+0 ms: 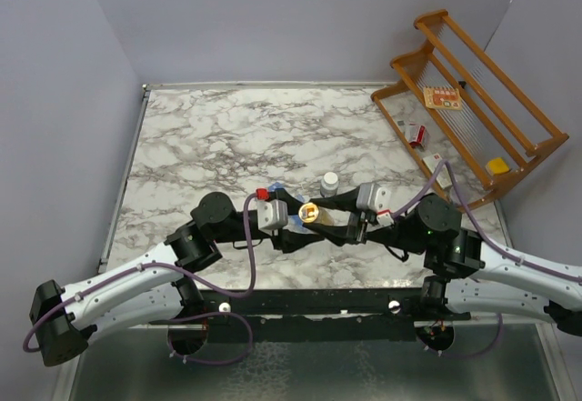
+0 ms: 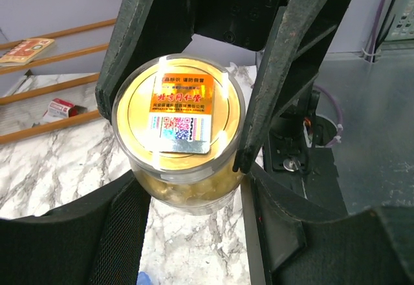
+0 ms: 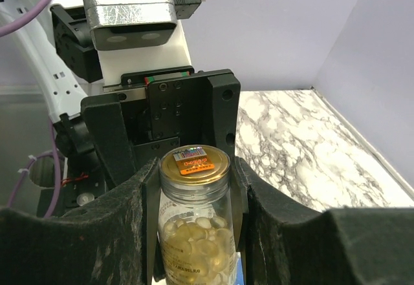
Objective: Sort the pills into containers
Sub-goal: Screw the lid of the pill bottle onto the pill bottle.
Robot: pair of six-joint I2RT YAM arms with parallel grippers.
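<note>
**A:** Start nearest the arms. What are the two tools doing?

**B:** They meet over the near middle of the desk, both on one pill bottle. The right tool is clamped on the clear body. Its dark padded fingers press in from either side, and pale yellow pills show through the glass.

**A:** And the left one?

**B:** The left tool faces it from the other side and is closed on the same bottle, lower down on the body. From its wrist camera the gold lid fills the middle of the view, with an orange and silver sticker on top. Black fingers sit tight against the bottle on both flanks.

**A:** So where are the containers?

**B:** The containers lie on the desk just under and behind the joined tools. Only a scrap of translucent blue shows past the left wrist. I cannot tell whether any lids are open.

**A:** Anything beyond that?

**B:** A white-capped bottle stands upright just behind the tools. Well apart, at the far right corner, a wooden rack leans off the desk's edge, with a few small boxes and a card on it.
</note>
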